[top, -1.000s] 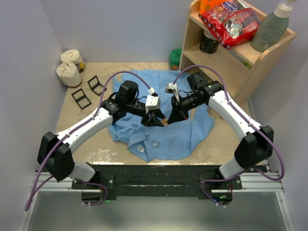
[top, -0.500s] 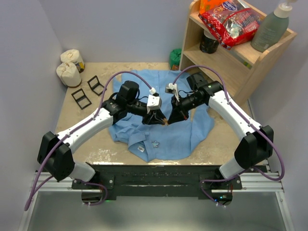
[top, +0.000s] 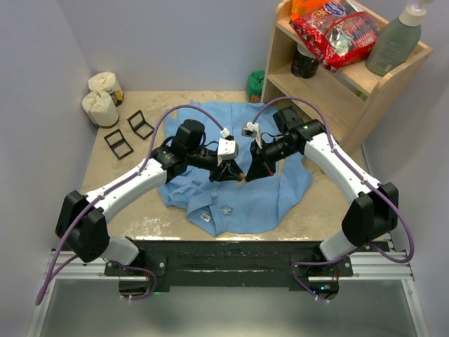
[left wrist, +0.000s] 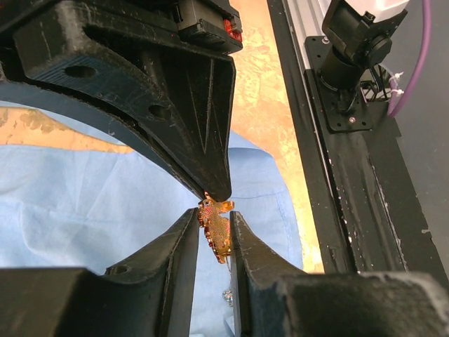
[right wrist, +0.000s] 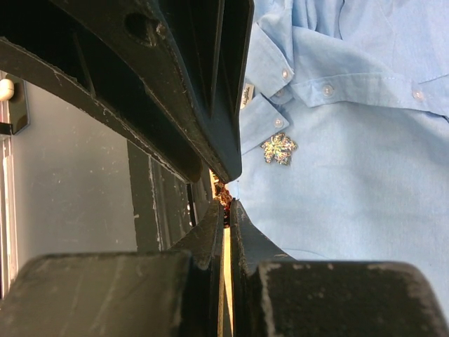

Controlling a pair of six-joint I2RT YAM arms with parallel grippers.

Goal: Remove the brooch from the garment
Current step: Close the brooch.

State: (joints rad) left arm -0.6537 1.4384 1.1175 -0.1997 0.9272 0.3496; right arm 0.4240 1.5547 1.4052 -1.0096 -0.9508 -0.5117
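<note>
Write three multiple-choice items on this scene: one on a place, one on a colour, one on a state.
1. The snowflake brooch sits:
A. on the shirt, by the collar
B. on the shelf
C. on the bare table

2. The second brooch, at the right gripper's tips, is:
A. green
B. white
C. gold

3. The right gripper is:
A. wide open
B. shut
C. out of view

Answers:
1 A: the right wrist view shows it on blue cloth beside the collar buttons.
2 C: it glints gold-orange in the left wrist view.
3 B: its fingers meet at the tips in the right wrist view.
</note>
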